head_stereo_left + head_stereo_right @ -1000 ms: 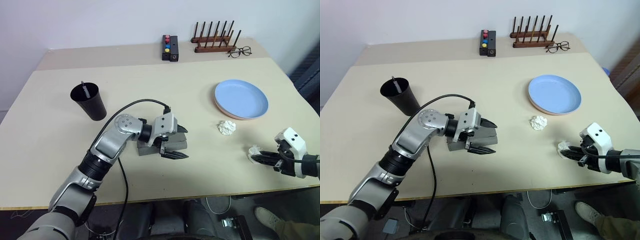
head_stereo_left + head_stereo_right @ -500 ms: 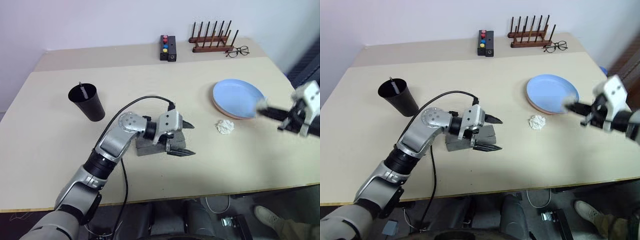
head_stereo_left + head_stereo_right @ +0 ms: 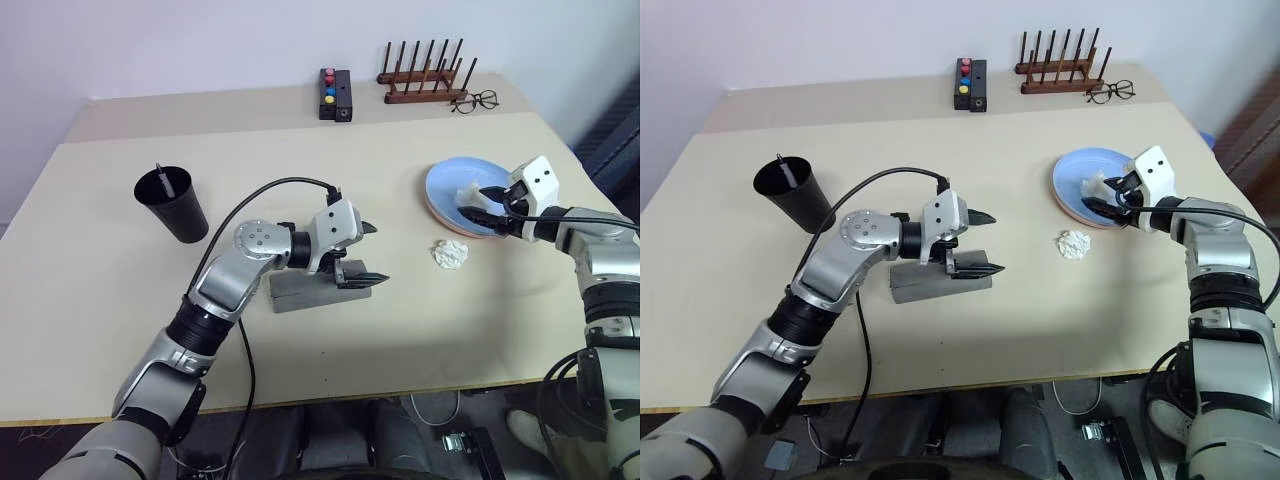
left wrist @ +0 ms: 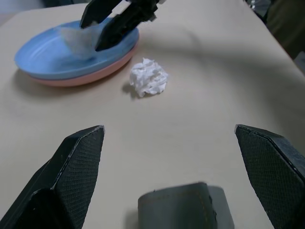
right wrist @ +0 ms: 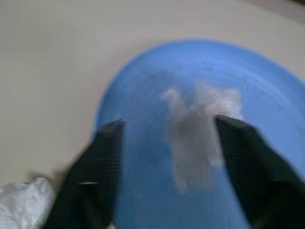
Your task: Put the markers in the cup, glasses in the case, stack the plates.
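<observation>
On the wide beige table (image 3: pixel 120 300), the left tool (image 3: pixel 366 255) hangs just above the near-right end of the closed grey rectangular glasses case (image 3: pixel 300 290), its two black fingers spread wide and holding nothing; in the left wrist view the rounded grey end of that case sits between the parted fingertips (image 4: pixel 76 157). The right tool (image 3: pixel 484 207) reaches over the light blue round plate (image 3: pixel 450 185), which lies stacked on the salmon pink plate (image 4: pixel 81 78), whose rim peeks out beneath it. The right tool's fingers stand apart, and a blurred white crumpled tissue (image 5: pixel 200 129) sits between them above the blue plate; whether it is touched or free I cannot tell. A second white crumpled paper ball (image 3: pixel 451 254) lies on the table just beside the plates' near edge. The tall black tapered plastic cup (image 3: pixel 172 205) stands upright well to the left, with a thin marker (image 3: pixel 163 178) leaning inside it. Along the far edge of the table rest a small black box with coloured buttons (image 3: pixel 333 94), a dark wooden peg rack (image 3: pixel 425 80), and thin wire-framed clear spectacles (image 3: pixel 478 101) just beside the rack.
</observation>
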Tool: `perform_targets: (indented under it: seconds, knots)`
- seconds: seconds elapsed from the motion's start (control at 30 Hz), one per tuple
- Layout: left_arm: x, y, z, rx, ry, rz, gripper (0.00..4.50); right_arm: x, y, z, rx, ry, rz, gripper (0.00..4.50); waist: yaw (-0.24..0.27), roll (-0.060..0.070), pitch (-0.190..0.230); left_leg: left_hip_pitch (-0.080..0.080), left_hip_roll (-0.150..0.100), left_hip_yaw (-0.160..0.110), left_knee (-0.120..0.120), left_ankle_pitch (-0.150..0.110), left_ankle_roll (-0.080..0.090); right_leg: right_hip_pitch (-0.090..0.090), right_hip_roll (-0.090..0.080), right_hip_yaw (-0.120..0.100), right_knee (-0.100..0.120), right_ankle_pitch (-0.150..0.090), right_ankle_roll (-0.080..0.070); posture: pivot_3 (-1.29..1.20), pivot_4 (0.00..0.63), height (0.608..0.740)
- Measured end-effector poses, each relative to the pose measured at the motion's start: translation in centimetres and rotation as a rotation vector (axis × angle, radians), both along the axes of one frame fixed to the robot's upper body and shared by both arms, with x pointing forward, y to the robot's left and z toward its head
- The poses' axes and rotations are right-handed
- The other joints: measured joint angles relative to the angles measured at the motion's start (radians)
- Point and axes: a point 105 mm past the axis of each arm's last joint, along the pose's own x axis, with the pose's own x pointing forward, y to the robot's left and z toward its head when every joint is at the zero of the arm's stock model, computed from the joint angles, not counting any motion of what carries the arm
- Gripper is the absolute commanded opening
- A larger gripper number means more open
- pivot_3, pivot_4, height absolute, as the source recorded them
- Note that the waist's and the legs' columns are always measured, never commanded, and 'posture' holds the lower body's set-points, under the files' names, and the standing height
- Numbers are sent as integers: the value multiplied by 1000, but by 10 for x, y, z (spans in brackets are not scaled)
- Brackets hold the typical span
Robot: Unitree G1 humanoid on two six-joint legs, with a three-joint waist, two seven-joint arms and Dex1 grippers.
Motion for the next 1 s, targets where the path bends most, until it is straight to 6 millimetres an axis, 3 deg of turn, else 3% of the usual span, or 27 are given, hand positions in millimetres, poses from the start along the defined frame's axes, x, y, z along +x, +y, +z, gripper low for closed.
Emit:
perform_targets:
  seconds: [0.13, 0.33, 0.53, 0.7, 1.0]
  knots:
    - [0, 2, 0, 8, 0, 8, 4500, -5, 4, 3, 4, 15, 48, 4461, -4, 0, 0, 0, 0, 0, 0, 0, 0, 0, 0, 0, 0, 0, 0, 0, 150, 740]
    - [-1, 3, -1, 6, 7, 9, 4500, -55, 15, 26, 27, 57, 200, 4461, 4, 1, 0, -1, -1, -2, 1, 0, 0, 0, 0, -1, 0, 0, 0, 0, 150, 740]
    - [-3, -2, -1, -2, 15, -9, 4500, -98, 38, 5, 115, 216, 303, 4461, -1, 1, 0, 0, 0, -1, 1, 0, 0, 0, 0, 0, 0, 0, 0, 0, 150, 740]
    - [-2, -4, -1, -5, 13, -22, 4500, -92, 46, -7, 134, 210, 278, 4461, 1, 1, 0, 0, 0, -1, 1, 0, 0, 0, 0, 0, 0, 0, 0, 0, 150, 740]
    - [-2, 4, 2, 17, -6, -6, 4500, -64, 53, -34, 163, 225, 245, 4461, 1, 1, 0, 0, 0, -1, 1, 0, 0, 0, 0, 0, 0, 0, 0, 0, 150, 740]
